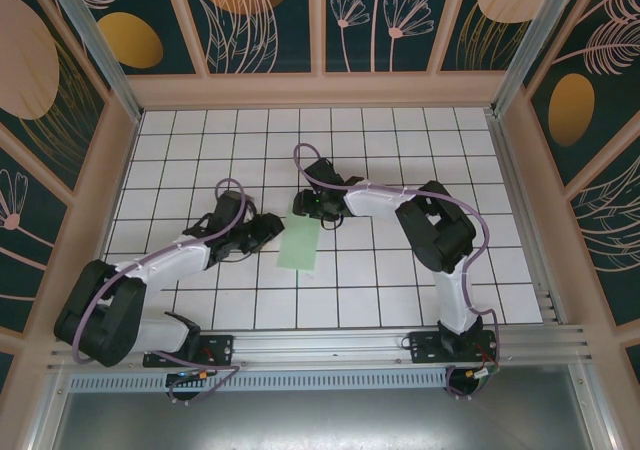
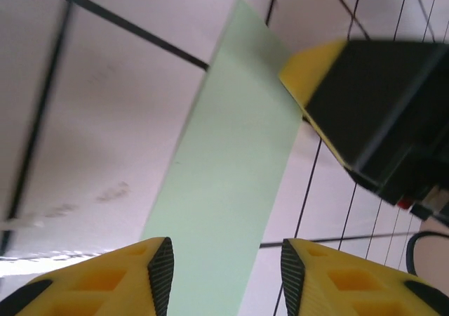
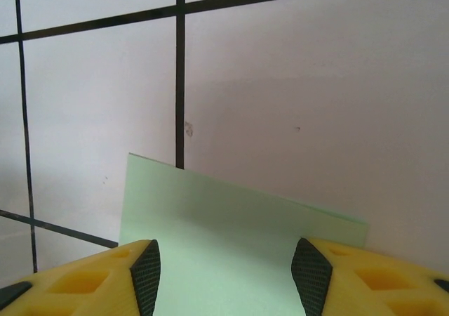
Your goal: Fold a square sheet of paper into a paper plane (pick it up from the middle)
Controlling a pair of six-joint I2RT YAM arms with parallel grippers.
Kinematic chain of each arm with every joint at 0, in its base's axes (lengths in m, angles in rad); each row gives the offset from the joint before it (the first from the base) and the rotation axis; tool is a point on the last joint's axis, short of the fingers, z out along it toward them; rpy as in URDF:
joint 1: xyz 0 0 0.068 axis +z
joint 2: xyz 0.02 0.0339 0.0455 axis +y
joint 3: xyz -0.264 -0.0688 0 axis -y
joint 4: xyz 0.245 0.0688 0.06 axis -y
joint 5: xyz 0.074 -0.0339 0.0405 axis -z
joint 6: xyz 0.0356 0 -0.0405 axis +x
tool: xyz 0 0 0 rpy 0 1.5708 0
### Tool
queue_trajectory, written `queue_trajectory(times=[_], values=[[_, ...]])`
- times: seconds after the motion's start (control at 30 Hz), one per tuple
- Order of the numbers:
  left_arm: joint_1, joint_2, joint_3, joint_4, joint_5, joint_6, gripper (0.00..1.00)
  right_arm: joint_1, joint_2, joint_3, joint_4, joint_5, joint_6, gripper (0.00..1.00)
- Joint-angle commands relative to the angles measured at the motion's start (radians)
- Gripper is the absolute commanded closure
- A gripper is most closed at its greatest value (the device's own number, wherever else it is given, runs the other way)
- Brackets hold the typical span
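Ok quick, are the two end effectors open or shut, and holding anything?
Left end effector: open, over the pale mint-green rectangular paper sheet, not gripping it.
Right end effector: open, over same sheet.

We see the paper [image 1: 300,243] as a plain, pale mint-green narrow rectangle. It lies flat near the middle of the desk [image 1: 400,150], its long axis running 6 to 12 o'clock, the far end leaning slightly toward 1 o'clock.
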Motion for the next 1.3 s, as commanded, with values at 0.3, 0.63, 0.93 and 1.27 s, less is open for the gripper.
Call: queue_trajectory(times=[0.3, 0.63, 0.93, 1.27], values=[[0.180, -0.059, -0.070, -0.103, -0.039, 0.092, 0.21, 0.145, -0.015, 0.059, -0.317, 0.226, -0.087, 0.26], [0.255, -0.079, -0.052, -0.156, -0.095, 0.137, 0.05, 0.302, -0.015, 0.146, -0.442, 0.329, -0.044, 0.22], [0.285, -0.079, -0.050, -0.164, -0.104, 0.147, 0.01, 0.314, -0.009, 0.098, -0.357, 0.143, -0.013, 0.26], [0.285, -0.087, -0.062, -0.149, -0.083, 0.145, 0.02, 0.192, -0.011, -0.020, -0.271, 0.160, -0.112, 0.27]])
